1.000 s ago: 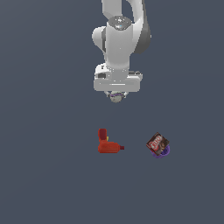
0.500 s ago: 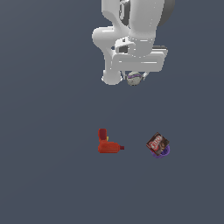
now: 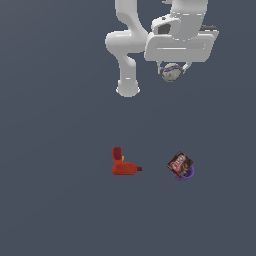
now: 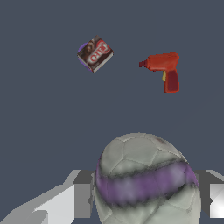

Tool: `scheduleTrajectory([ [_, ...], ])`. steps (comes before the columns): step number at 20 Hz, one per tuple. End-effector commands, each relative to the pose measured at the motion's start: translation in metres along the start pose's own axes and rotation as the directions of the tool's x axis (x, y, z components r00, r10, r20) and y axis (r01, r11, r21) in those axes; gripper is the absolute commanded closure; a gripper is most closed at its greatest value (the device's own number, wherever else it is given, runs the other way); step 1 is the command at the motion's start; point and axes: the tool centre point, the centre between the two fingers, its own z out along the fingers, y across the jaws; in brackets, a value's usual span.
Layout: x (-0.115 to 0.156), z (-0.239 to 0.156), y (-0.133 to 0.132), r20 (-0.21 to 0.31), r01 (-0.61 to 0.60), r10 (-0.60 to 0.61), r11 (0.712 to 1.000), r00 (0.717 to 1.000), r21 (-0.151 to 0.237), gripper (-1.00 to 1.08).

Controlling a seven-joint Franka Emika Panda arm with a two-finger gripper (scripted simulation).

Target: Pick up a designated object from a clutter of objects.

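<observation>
The gripper (image 3: 171,70) hangs high over the grey floor (image 3: 60,200), a little right of centre in the exterior view, and it is pinching the ball (image 3: 170,73). In the wrist view a finger (image 4: 61,203) shows on either side of the ball (image 4: 144,179), pressed against its flanks, so the ball sits clamped between them and well clear of the floor. Up close the ball is a grey-white soccer-style sphere with stitched panels and a blurry purple band running round its middle. Above it, the white hand and the curved links of the arm (image 3: 127,50) rise out of the top of the exterior view.

Down on the floor, nearer in the scene, three things lie in two spots apart from each other. The red drill-shaped object (image 3: 122,164) rests on its side at the exterior view's left, its nozzle pointing toward the exterior view's right. The brown packet (image 3: 180,165), with white lettering on a red label and a separate round purple object peeking out beneath, lies tilted at the exterior view's right, near the red piece but not touching it. Both also show in the wrist view, far beyond the ball: packet (image 4: 95,53) and red object (image 4: 164,70).
</observation>
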Motion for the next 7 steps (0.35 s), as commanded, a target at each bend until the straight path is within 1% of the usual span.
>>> scheduleTrajectory([
  [1, -0.0023, -0.0099, -0.0087, 0.000, -0.001, 0.001, 1.000, 1.000, 0.001, 1.08],
  [7, -0.0038, -0.0184, -0.0165, 0.000, -0.001, 0.001, 1.000, 1.000, 0.001, 1.08],
])
